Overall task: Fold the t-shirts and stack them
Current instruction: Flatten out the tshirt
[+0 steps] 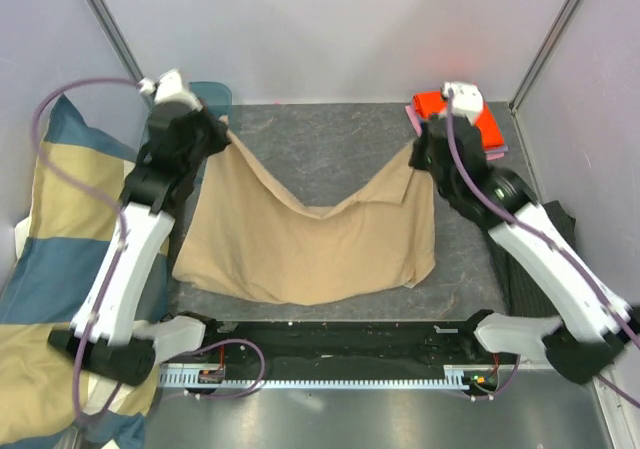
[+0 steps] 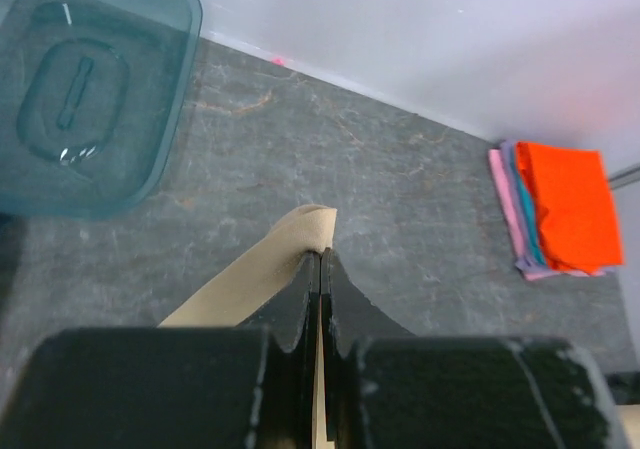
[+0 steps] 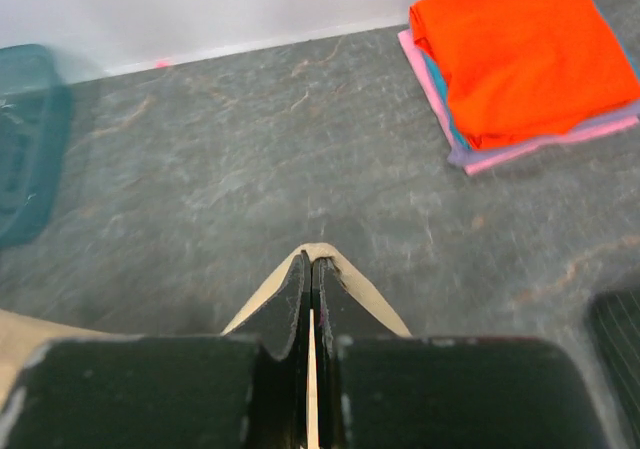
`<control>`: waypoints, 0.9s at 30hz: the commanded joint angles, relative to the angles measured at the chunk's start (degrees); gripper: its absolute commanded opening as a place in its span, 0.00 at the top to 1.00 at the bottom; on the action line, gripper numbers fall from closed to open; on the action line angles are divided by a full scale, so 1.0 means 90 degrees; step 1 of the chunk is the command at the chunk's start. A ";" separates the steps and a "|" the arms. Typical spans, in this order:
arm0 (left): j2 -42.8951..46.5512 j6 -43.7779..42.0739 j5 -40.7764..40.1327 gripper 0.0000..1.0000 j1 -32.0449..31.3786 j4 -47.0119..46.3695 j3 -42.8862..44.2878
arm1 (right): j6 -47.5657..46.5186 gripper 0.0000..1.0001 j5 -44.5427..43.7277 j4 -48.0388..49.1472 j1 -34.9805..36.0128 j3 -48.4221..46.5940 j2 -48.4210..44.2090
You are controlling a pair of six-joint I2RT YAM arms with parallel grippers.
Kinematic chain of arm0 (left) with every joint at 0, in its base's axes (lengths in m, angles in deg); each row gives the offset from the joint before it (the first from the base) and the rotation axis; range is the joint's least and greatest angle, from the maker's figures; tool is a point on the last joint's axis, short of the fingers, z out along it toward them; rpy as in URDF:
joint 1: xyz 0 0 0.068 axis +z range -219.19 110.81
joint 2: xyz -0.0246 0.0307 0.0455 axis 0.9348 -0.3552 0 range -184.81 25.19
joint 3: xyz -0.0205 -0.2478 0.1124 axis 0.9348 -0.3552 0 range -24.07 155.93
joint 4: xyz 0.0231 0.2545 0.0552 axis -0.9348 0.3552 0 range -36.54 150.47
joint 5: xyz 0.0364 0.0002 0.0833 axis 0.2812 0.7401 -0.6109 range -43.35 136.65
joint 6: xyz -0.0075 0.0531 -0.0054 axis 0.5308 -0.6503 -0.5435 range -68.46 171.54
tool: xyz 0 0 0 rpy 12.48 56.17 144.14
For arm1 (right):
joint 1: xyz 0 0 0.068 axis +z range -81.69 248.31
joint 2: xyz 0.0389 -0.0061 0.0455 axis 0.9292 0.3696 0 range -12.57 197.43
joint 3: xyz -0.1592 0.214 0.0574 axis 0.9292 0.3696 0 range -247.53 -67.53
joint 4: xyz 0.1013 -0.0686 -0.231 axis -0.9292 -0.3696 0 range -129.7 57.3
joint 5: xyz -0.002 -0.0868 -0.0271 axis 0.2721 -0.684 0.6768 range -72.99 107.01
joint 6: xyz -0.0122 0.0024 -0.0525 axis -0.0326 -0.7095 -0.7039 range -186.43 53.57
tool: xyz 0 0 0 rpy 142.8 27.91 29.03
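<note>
The t-shirt hangs central from both grippers above the table; on the table (image 1: pixel 330 139), folded stack (image 1: pixel 430 103) far right, bin (image 1: pixel 212 94) far left; pillow (image 1: pixel 50 239) off left.

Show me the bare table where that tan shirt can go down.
Bare table lies beyond the tan t-shirt, between the teal bin at far left and the folded stack at far right. A narrower strip runs along the shirt's right edge. Both far corners are crowded.

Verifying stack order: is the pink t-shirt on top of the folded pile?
No, the orange t-shirt lies on top; the pink t-shirt shows only as an edge underneath.
</note>
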 commanded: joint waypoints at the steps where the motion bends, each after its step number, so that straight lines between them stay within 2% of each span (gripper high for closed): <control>1: -0.1544 -0.0712 0.0071 0.98 0.0062 -0.1203 0.1180 | -0.0693 1.00 0.0782 0.1531 -0.1329 -0.1115 0.1265; 3: -0.2323 -0.0761 0.0246 0.98 0.0112 -0.1135 0.2176 | -0.0936 1.00 0.1107 0.1757 -0.1616 -0.1624 0.1930; 4: -0.2599 -0.0771 0.0402 0.98 0.0131 -0.1067 0.2547 | -0.1063 1.00 0.1117 0.1768 -0.1743 -0.2304 0.2154; 6: -0.3010 -0.0790 0.0530 0.98 0.0122 -0.0698 0.3805 | -0.1435 1.00 0.1409 0.1661 -0.1909 -0.3068 0.2721; 7: -0.3341 -0.0771 0.0666 0.98 0.0121 -0.0551 0.4612 | -0.1523 1.00 0.1507 0.1525 -0.1920 -0.3788 0.2936; 10: -0.3423 -0.0673 0.0891 0.98 0.0131 -0.0091 0.5545 | -0.1797 1.00 0.1732 0.1271 -0.1920 -0.4894 0.2977; 12: -0.3150 -0.0566 0.0970 0.98 0.0131 0.0007 0.5423 | -0.1826 1.00 0.2042 0.1143 -0.1920 -0.5190 0.2851; 15: -0.2116 -0.0371 0.0970 0.98 0.0131 -0.0225 0.4137 | -0.1778 1.00 0.2530 0.0948 -0.1920 -0.4920 0.2246; 16: -0.1756 -0.0322 0.0970 0.98 0.0131 -0.0372 0.3156 | -0.1729 1.00 0.2610 0.0938 -0.1920 -0.4386 0.1780; 18: -0.0808 -0.0176 0.0922 0.98 0.0131 -0.0587 0.2135 | -0.1525 1.00 0.2883 0.0986 -0.1920 -0.3711 0.1241; 21: 0.0111 0.0069 0.0648 0.98 0.0131 -0.0637 0.0087 | -0.1174 1.00 0.3011 0.0919 -0.1910 -0.1879 0.0216; 27: 0.1039 0.0430 0.0463 0.98 0.0131 -0.0491 -0.2376 | -0.0548 1.00 0.3411 0.0314 -0.1910 0.0857 -0.1279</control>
